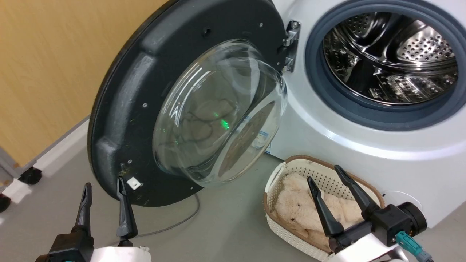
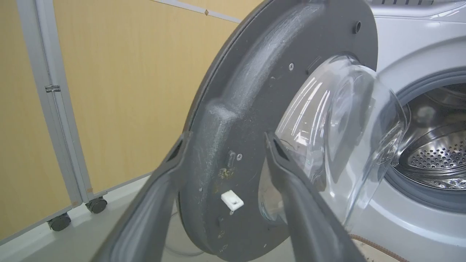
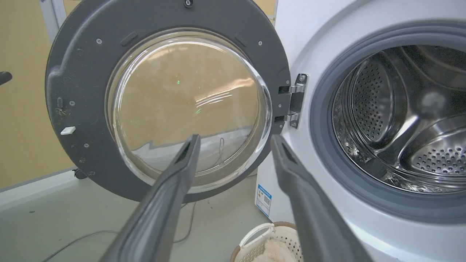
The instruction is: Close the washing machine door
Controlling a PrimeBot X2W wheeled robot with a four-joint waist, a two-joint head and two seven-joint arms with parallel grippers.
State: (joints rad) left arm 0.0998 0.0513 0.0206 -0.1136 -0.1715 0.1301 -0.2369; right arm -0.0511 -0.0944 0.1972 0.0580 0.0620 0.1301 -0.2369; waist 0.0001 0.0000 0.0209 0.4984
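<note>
The door point(image 1: 145, 91) is standing wide open, hanging off its hinge point(image 1: 293, 40) left of the washer point(image 1: 364, 153) mouth, w/ its matte back & glass bowl point(image 1: 214, 116) facing the robot. The mouth is gaping uncovered, the steel drum point(image 1: 393, 54) showing inside the grey gasket point(image 1: 316, 94). The L gripper point(image 1: 103, 181) is hovering low at the door's bottom-left edge, fingers spread apart & gripping nothing. In the head view its inner fingertip is overlapping the rim just beside a small white clip point(image 1: 134, 183), and in the left wrist view the rim is sitting btwn the two fingers; whether either is touching it, cannot tell. The R gripper point(image 1: 323, 172) is hanging above a white-and-brown basket point(image 1: 271, 178) on the floor point(image 1: 225, 225) in front of the washer, fingers likewise released & empty, pointing toward the door & washer front. A cream plush toy point(image 1: 298, 207) is lying in the basket. A grey cable point(image 1: 174, 222) is trailing across the floor under the door. A wood-tone panel point(image 1: 54, 54) on casters point(image 1: 31, 175) is standing behind the door, at left. A blue label point(image 3: 264, 199) is showing low on the washer front, near the basket.
</note>
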